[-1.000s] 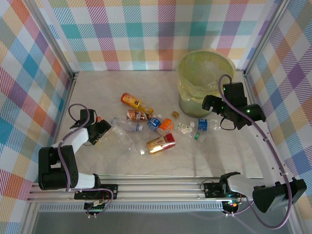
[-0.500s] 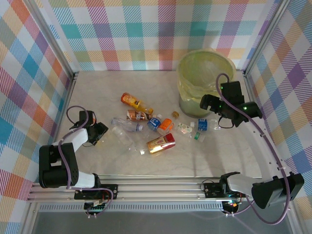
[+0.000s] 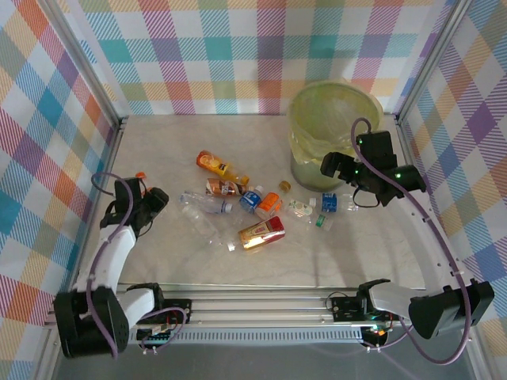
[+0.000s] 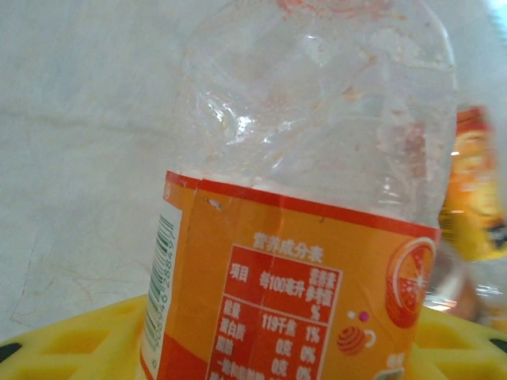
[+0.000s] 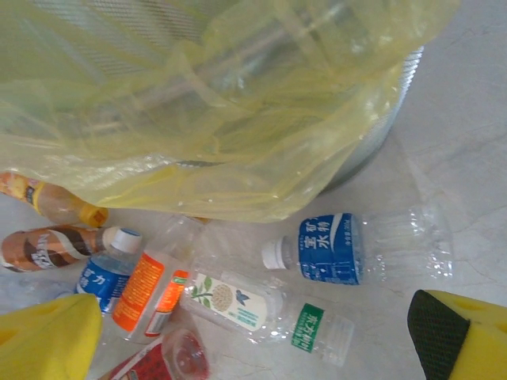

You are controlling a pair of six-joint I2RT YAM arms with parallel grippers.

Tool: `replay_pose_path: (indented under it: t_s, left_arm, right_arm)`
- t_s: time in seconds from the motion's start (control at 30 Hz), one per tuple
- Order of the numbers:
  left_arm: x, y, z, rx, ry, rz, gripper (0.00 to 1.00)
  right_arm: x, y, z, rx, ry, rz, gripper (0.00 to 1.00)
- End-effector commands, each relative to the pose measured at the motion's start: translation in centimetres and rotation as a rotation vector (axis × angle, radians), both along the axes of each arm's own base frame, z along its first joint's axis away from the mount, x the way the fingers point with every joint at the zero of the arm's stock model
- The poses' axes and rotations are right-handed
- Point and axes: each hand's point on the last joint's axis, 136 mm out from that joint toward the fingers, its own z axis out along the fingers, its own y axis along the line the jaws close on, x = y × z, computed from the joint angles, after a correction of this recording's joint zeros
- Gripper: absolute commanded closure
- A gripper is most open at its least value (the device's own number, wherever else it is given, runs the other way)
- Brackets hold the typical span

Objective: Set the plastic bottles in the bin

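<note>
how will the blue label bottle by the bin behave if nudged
Blue-label bottle lies on its side, so it would likely roll. It looks empty and clear, probably light, and its clear wall may crumple under a squeeze.

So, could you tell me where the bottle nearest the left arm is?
In the top view, the left gripper holds the bottle at the table's left side, left of the scattered bottles.

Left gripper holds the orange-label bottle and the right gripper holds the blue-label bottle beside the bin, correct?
No. The right gripper is open and empty; the blue-label bottle lies on the table beside the bin, as the right wrist view shows. The left gripper does hold the orange-label bottle.
</note>
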Motion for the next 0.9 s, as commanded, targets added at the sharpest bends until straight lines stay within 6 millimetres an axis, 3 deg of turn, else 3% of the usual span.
replay_pose_path:
  t_s: [0.0,0.2,0.33,0.6,0.77,0.87]
  left_arm:
    - [0.2,-2.1,5.2,0.030,-0.148,-0.115,0.46]
    - [0.1,-7.5,12.7,0.015,-0.426,-0.337,0.48]
    - [-0.4,-11.3,15.5,0.022,-0.540,-0.483,0.50]
    - [-1.0,-18.9,17.3,0.023,-0.633,-0.737,0.51]
    - [-1.0,-22.3,17.4,0.014,-0.644,-0.824,0.51]
    - [-1.1,-23.7,17.7,0.003,-0.657,-0.861,0.51]
  right_arm:
    - [-0.3,1.7,2.6,0.084,-0.072,0.038,0.00]
    - [-0.9,6.2,4.7,0.141,-0.134,0.174,0.00]
    - [-1.2,10.9,6.4,0.215,-0.166,0.328,0.00]
    - [-1.8,20.7,9.1,0.418,-0.170,0.650,0.00]
    - [-1.7,25.0,9.6,0.528,-0.148,0.756,0.00]
    - [-1.4,26.5,9.0,0.542,-0.123,0.773,0.01]
